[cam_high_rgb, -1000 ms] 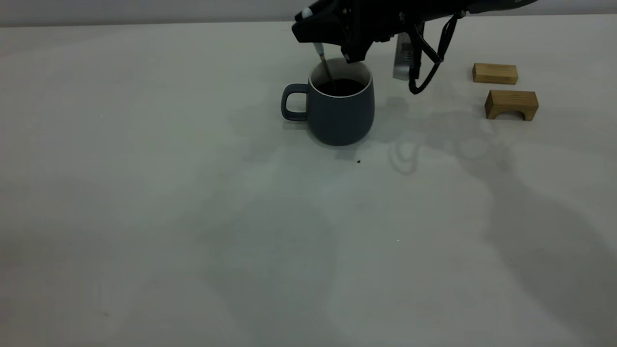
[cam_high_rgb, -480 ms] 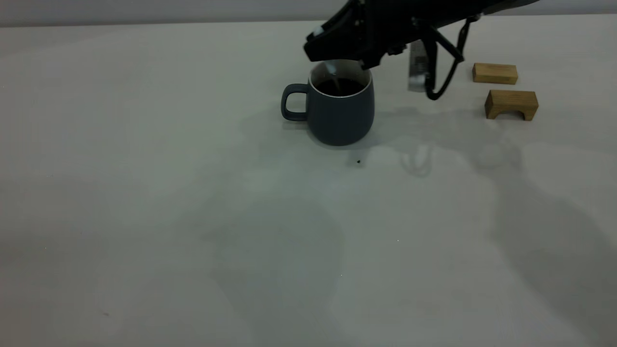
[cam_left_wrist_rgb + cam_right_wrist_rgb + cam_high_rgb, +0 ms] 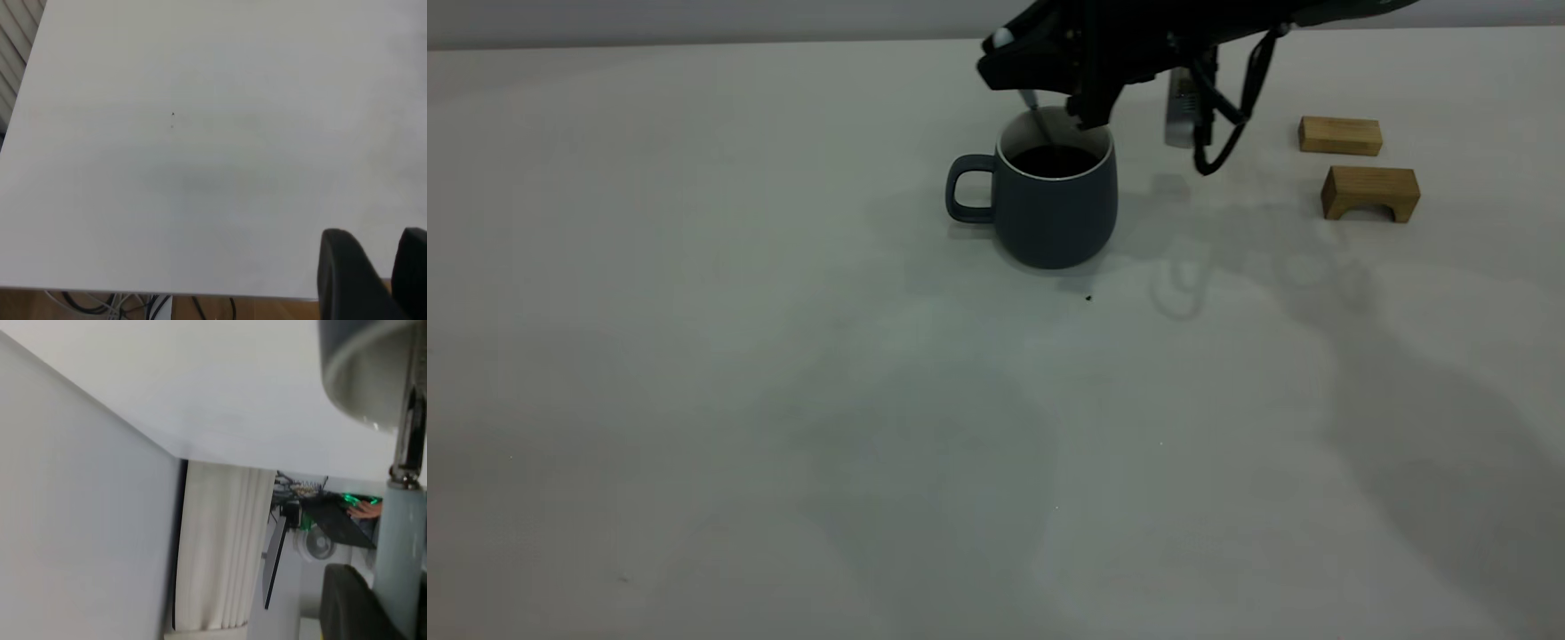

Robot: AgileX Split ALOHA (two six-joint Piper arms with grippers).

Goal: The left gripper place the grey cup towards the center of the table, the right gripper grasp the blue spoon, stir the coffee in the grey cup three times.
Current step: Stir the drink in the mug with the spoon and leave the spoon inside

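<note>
Exterior | blue spoon tilted, handle up-left, bowl in grey cup

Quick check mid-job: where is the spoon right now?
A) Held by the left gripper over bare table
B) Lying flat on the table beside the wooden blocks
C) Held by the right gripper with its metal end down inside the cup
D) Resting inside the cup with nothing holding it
C. The right gripper above the grey cup holds the spoon by its pale handle, with the metal neck slanting down past the rim toward the coffee.
</note>
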